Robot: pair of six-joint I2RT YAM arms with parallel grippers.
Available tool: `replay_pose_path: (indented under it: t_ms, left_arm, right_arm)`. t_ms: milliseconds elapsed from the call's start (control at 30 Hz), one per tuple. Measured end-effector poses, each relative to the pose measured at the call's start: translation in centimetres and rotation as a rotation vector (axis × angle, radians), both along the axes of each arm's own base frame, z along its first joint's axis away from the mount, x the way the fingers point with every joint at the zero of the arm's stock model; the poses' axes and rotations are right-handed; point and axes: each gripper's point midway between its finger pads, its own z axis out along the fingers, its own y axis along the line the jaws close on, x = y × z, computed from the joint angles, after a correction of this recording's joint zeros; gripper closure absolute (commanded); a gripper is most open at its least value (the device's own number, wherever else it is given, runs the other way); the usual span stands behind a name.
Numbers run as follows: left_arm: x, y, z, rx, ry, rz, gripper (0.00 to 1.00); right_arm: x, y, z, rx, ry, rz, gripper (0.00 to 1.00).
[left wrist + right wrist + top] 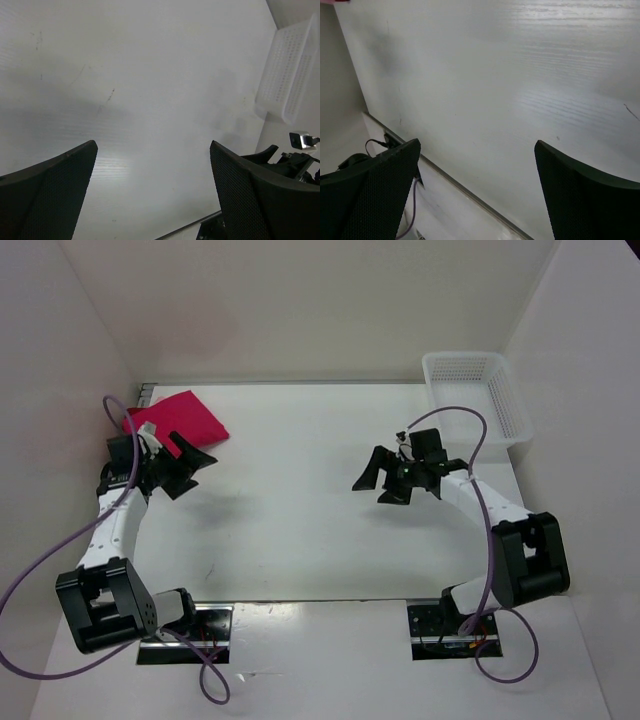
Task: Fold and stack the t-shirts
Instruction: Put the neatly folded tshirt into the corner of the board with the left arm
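Observation:
A folded magenta-pink t-shirt (180,418) lies flat at the table's back left corner; only this one colour shows on top. My left gripper (195,472) hovers just in front of and to the right of it, open, with nothing between its fingers (153,150). My right gripper (368,493) hangs over the right half of the table, also open and empty (477,145). Both wrist views show only bare white table between the jaws. A thin pink sliver of the t-shirt (335,1) shows at the top left edge of the right wrist view.
A white plastic mesh basket (475,395) stands at the back right corner and looks empty; it also shows at the right of the left wrist view (292,75). White walls close in the table on three sides. The table's front edge (470,192) runs near the arm bases.

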Motion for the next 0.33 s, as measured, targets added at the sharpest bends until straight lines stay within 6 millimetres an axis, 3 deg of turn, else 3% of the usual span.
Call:
replay_pose_path:
  t_ms: [333]
  left_arm:
    - [0.2,-2.4,1.3,-0.025,-0.046,-0.089,0.0]
  right_arm:
    - [-1.7,-0.2,1.3,0.019,-0.043,-0.008,0.0]
